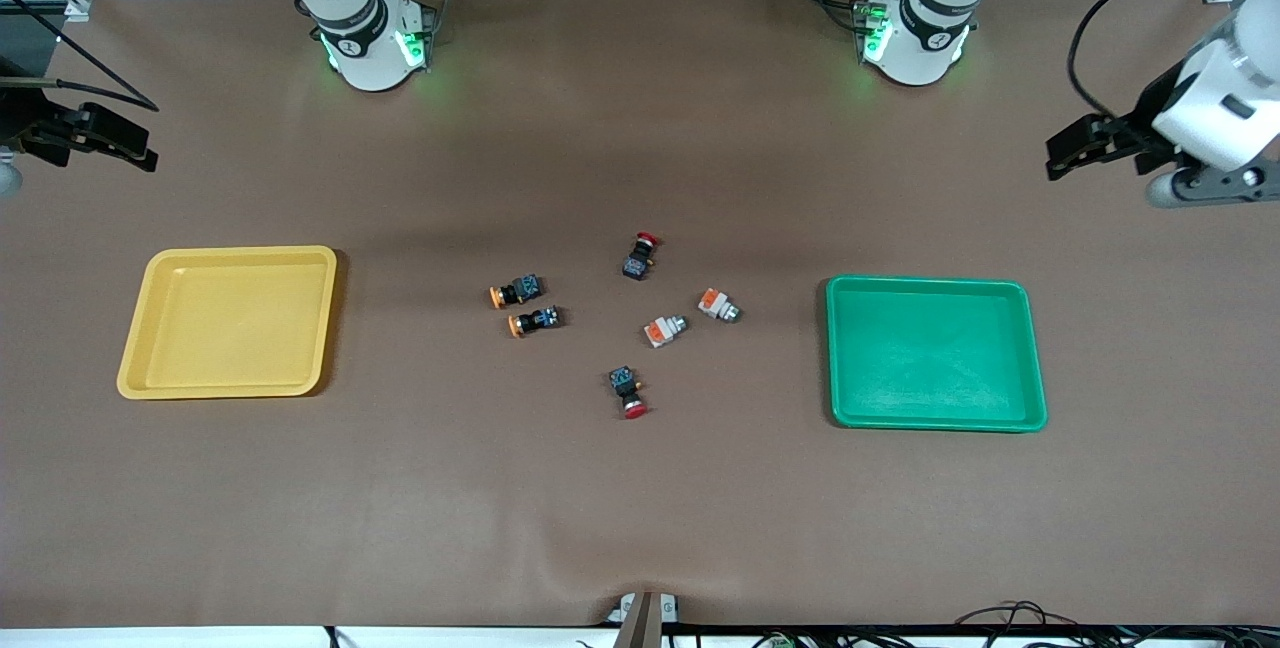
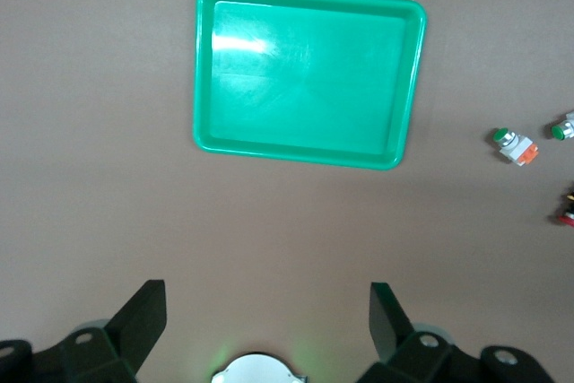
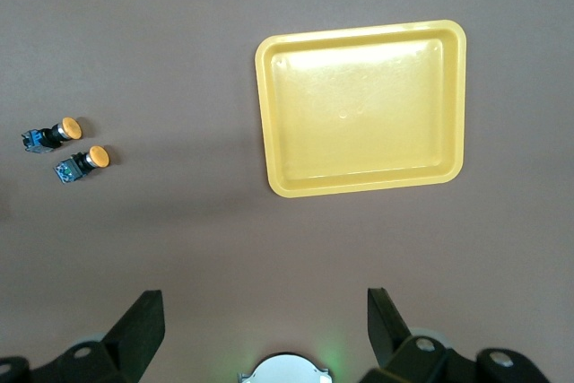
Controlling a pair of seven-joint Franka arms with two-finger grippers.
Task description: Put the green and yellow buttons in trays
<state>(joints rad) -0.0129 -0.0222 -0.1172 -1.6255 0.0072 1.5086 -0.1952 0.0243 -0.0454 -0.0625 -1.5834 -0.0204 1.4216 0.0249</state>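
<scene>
Orange-yellow caps mark two black-bodied buttons lying side by side near the table's middle, toward the right arm's end: one (image 1: 515,292) farther from the front camera, the other (image 1: 535,321) just nearer. Both lie on their sides, long axes roughly along the table's length, caps pointing toward the yellow tray (image 1: 150,328).

Two white-bodied buttons with orange blocks lie toward the left arm's end of the cluster: one (image 1: 718,305) and, slightly nearer the camera, another (image 1: 664,330). Their long axes run slantwise, and their silvery ends point toward the green tray (image 1: 1035,358); the left wrist view shows green caps on those ends.

Two red-capped switches also lie there: one (image 1: 639,256) farthest from the camera, cap pointing toward the robots' bases, and one (image 1: 628,393) nearest, cap pointing toward the camera.

Each tray sits flat with nothing in it, the yellow at the right arm's end, the green at the left arm's end, both well apart from the buttons.

Over the table top at its own end, the left gripper (image 2: 267,329) moves, fingers spread apart and holding nothing. Likewise the right gripper (image 3: 265,329) hangs at its end, fingers apart and holding nothing.
</scene>
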